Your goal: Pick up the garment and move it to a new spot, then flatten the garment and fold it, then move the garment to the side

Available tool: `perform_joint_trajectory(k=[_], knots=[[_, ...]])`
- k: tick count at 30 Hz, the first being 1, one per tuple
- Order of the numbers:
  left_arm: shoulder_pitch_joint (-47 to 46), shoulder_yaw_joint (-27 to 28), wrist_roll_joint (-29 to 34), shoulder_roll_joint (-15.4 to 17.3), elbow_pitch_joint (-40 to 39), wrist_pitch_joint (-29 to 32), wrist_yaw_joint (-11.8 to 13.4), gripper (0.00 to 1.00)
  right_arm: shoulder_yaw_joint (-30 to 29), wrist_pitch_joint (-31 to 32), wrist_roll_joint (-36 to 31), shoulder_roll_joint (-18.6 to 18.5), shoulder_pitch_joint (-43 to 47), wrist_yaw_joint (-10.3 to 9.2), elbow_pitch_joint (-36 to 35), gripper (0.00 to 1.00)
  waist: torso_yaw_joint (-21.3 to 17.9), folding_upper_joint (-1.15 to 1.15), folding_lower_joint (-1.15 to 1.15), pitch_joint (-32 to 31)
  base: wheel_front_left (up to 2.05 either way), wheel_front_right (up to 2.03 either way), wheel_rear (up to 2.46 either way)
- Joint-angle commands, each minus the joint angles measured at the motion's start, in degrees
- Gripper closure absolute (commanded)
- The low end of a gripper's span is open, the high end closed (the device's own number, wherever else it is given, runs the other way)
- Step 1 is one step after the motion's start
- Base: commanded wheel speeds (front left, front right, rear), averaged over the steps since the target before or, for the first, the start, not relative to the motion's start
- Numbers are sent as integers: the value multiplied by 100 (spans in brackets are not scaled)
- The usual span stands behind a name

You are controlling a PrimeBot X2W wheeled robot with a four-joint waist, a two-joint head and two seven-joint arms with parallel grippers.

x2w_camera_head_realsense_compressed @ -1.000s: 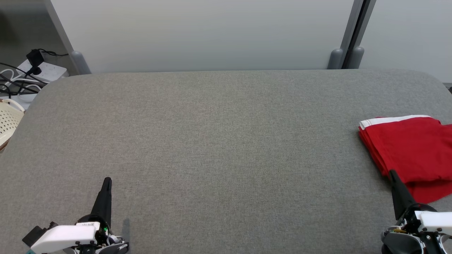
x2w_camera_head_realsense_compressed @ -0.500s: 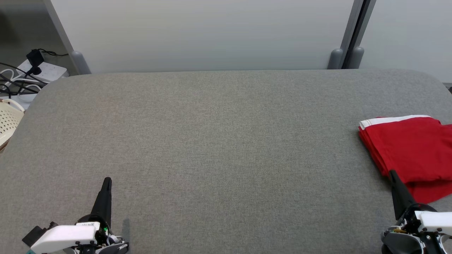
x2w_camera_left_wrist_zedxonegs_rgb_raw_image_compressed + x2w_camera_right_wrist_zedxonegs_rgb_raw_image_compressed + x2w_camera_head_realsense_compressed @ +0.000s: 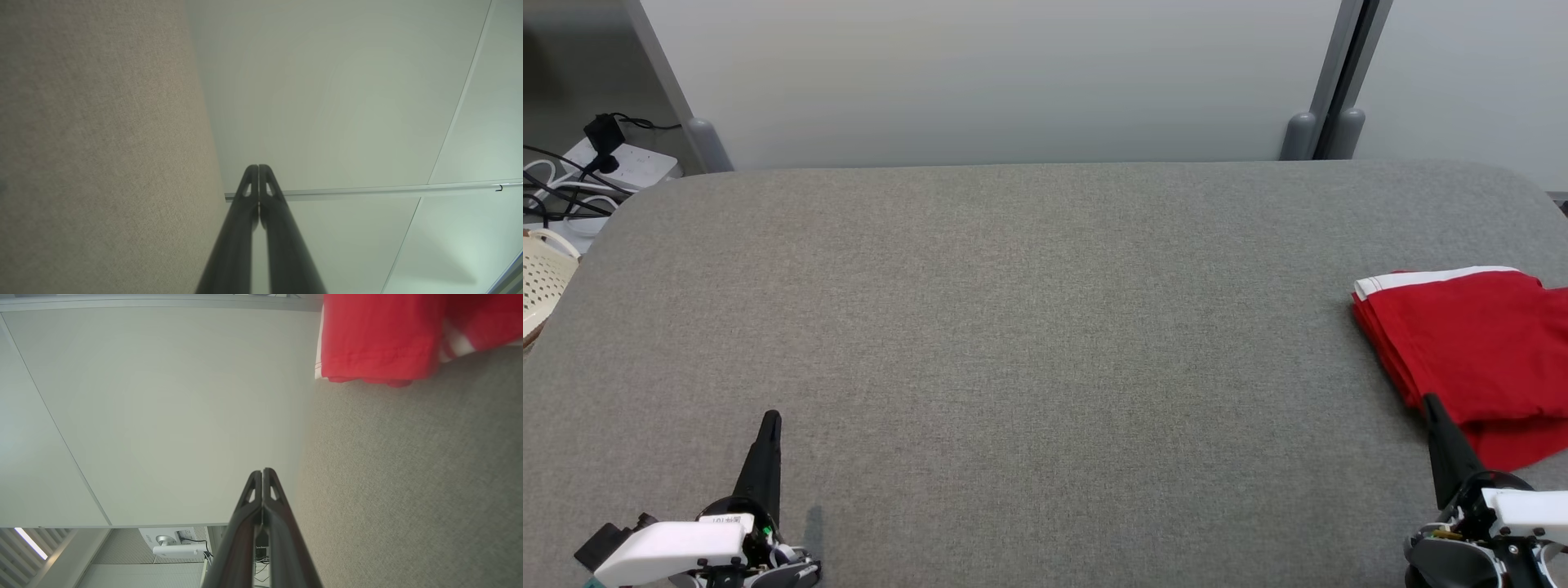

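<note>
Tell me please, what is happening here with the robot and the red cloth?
A two-armed robot has a garment-folding job, but it is handling nothing right now. The red garment lies folded at the right side of the grey table, so the work looks nearly finished. The left gripper and the right gripper are both shut and empty, near the table's front edge. The right one is close to the garment but holds none of it.
</note>
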Motion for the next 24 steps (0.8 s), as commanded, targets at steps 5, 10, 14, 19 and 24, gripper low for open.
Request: perform_joint_trajectory(k=[5,10,14,19,24], knots=[[-331,187,-30,103,-166,44,-43,100,101,44,67,-54,-103,26,-185,100,0,0,0,0,0,0,0],[-331,187,-30,103,-166,44,-43,100,102,44,67,-54,-103,26,-185,100,0,0,0,0,0,0,0],[-331,187,-30,103,-166,44,-43,100,102,44,67,-54,-103,26,-185,100,0,0,0,0,0,0,0],[-331,187,-30,103,-166,44,-43,100,102,44,67,-54,-103,26,-185,100,0,0,0,0,0,0,0],[-331,187,-30,103,-166,44,-43,100,102,43,67,-54,-103,26,-185,100,0,0,0,0,0,0,0]])
